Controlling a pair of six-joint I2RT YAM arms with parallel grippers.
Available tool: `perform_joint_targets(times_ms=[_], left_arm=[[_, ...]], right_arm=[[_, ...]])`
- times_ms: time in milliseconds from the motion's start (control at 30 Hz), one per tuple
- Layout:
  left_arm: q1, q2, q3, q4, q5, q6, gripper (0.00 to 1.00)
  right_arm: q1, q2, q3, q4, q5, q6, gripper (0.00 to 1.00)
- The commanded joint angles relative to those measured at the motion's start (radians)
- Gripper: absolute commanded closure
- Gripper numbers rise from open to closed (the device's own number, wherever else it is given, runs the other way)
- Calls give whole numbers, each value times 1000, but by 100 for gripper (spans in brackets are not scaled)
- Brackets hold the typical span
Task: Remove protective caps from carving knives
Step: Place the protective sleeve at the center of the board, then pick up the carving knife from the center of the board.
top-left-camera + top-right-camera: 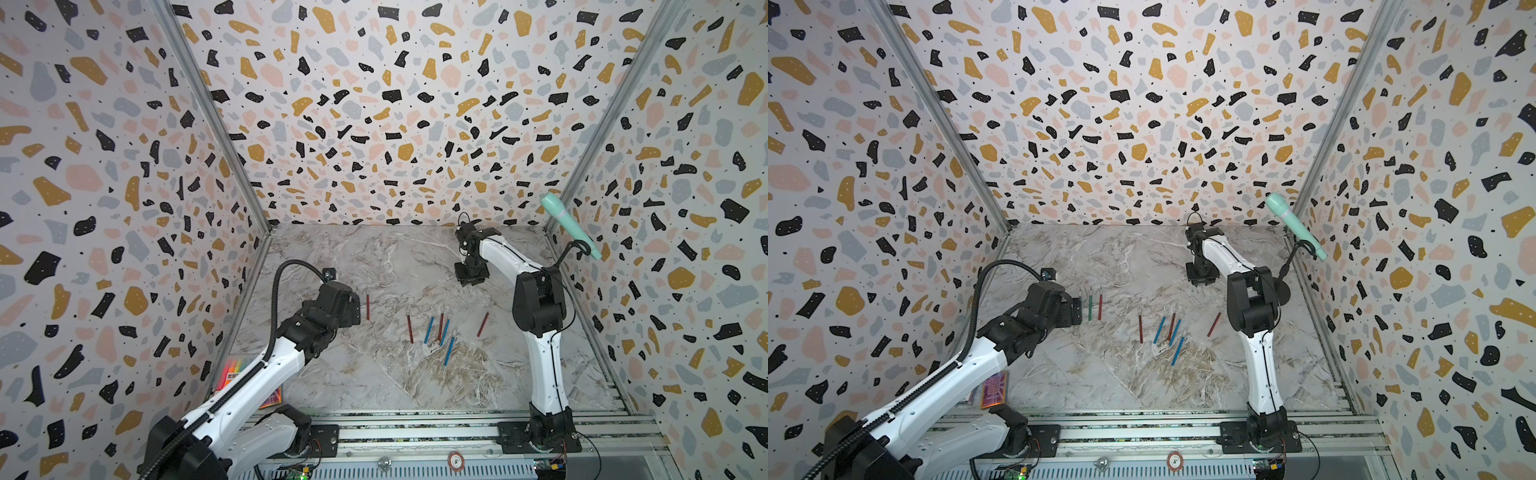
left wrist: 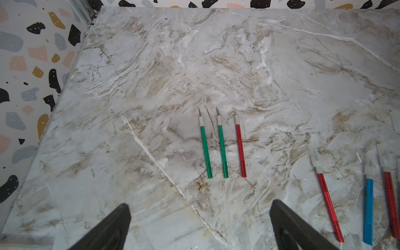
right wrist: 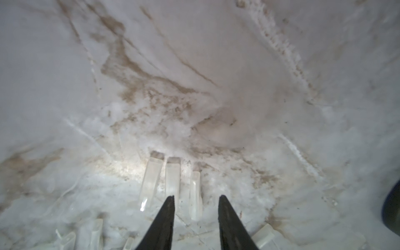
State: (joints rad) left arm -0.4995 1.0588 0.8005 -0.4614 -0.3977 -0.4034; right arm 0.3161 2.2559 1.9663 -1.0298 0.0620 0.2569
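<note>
Okay, nearest me, left of the loose cluster of red and blue carving knives (image 1: 441, 327) on the desk (image 1: 374, 382), lies the pen pack (image 1: 235, 370). Further left of that cluster, three uncapped knives (image 2: 223, 149), two green and one red, lie side by side just ahead of my left fingers (image 1: 1076, 311), which stand wide apart and empty. Beyond the cluster, my right fingers (image 1: 471, 276) hang partly apart over a row of clear caps (image 3: 172, 177), gripping none.

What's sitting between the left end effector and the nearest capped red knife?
Nothing visible. Only bare marble table separates the open left end effector from the capped red knife; the three uncapped knives lie off that line.
</note>
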Motion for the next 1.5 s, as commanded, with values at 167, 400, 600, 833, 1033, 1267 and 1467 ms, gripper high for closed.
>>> perform_joint_targets(times_ms=[167,400,600,833,1033,1267,1467], left_arm=[[-11,26,8,12,1,12,1],[-26,57,18,-16,-21,-7,0],[-45,110,56,-79,-12,-81,0],[-112,163,68,-119,89,-314,1],[-252,205,119,-105,89,-544,0],[-338,301,157,-70,140,-744,0],[-381,476,286,-138,192,-782,0]], right_arm=[[40,-299,-103,18,16,4,35],[139,-510,-243,50,90,7,12],[253,-736,-454,68,188,39,1],[326,-1023,-690,100,224,109,1],[328,-1224,-873,140,211,122,1],[334,-1300,-917,161,183,140,1],[333,-1320,-964,197,155,147,1]])
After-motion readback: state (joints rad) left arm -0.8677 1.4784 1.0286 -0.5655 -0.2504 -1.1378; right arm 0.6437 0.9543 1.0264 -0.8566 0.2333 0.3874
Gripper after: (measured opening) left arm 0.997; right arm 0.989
